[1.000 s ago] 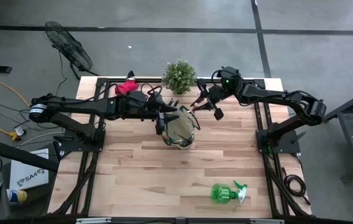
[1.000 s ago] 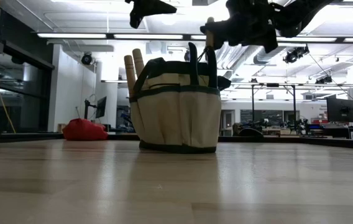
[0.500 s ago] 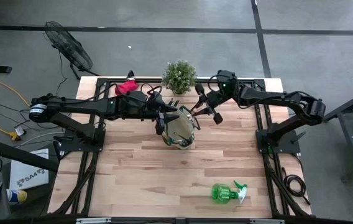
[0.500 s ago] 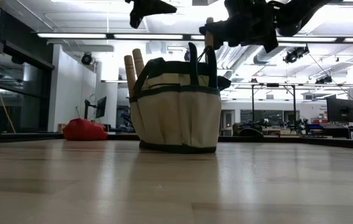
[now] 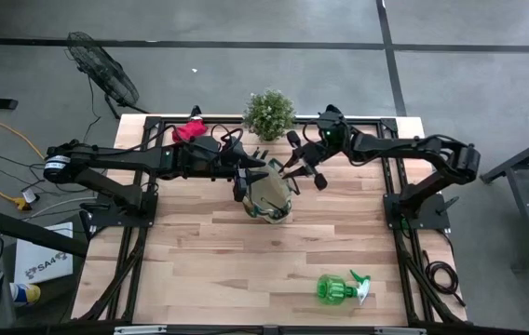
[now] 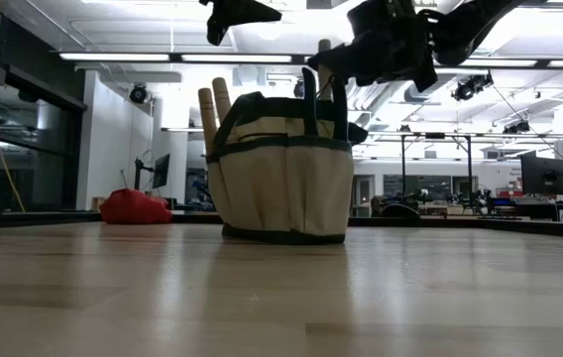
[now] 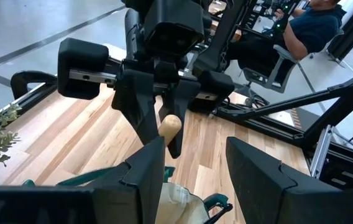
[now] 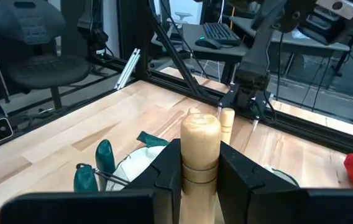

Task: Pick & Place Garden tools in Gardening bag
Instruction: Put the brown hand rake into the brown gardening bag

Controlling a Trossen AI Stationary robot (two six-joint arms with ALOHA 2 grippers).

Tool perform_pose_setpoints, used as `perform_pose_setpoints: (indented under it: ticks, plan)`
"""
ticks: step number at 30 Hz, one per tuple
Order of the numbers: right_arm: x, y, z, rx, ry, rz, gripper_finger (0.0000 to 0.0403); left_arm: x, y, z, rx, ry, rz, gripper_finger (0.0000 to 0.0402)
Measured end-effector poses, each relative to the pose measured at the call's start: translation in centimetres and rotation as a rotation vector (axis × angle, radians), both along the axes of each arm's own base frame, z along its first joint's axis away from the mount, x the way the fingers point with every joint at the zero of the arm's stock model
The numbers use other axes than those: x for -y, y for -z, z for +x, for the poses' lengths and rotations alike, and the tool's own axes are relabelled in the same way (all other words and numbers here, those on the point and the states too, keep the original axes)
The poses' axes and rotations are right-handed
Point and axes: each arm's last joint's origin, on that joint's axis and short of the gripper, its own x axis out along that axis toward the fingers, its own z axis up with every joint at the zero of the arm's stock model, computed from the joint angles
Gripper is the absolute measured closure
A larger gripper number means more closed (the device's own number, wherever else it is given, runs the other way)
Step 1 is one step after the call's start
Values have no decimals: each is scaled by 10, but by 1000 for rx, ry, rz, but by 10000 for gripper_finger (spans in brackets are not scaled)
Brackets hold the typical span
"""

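Note:
The tan gardening bag (image 5: 269, 194) with green trim stands mid-table; it also shows in the low view (image 6: 281, 169). Two wooden handles (image 6: 213, 107) and the shears' green grips (image 8: 96, 165) stick up out of it. My right gripper (image 5: 299, 166) is shut on a trowel's wooden handle (image 8: 200, 140), above the bag's right rim. My left gripper (image 5: 243, 182) hovers open and empty over the bag's left rim; its open fingers show in the left wrist view (image 7: 195, 174). The red glove bundle (image 5: 188, 130) lies at the far left. The green spray bottle (image 5: 339, 288) lies near the front edge. My right gripper pinches the trowel's wooden handle (image 8: 199, 163) between its two fingers, a little below the handle's rounded free end (image 7: 169, 124). The fingers lie across the handle. The handle end points up and the trowel is lifted clear of the table; its blade is hidden.
A small potted plant (image 5: 269, 113) stands just behind the bag at the far edge. The bag's loop handles (image 6: 321, 99) rise above its rim beneath my right gripper. A person sits in a chair (image 7: 301, 31) beyond the table.
My right gripper has carried the trowel toward the table's left, closer to the bag's right rim, staying shut on the handle. The bag stands as before.

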Motion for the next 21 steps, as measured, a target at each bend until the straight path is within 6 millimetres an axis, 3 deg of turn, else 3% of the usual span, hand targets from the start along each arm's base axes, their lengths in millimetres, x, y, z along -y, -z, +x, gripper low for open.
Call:
perform_pose_setpoints:
  ticks: [21]
  plan:
    - [7, 23, 11, -77, 74, 45, 344, 0, 0, 0, 8, -3, -18, 234]
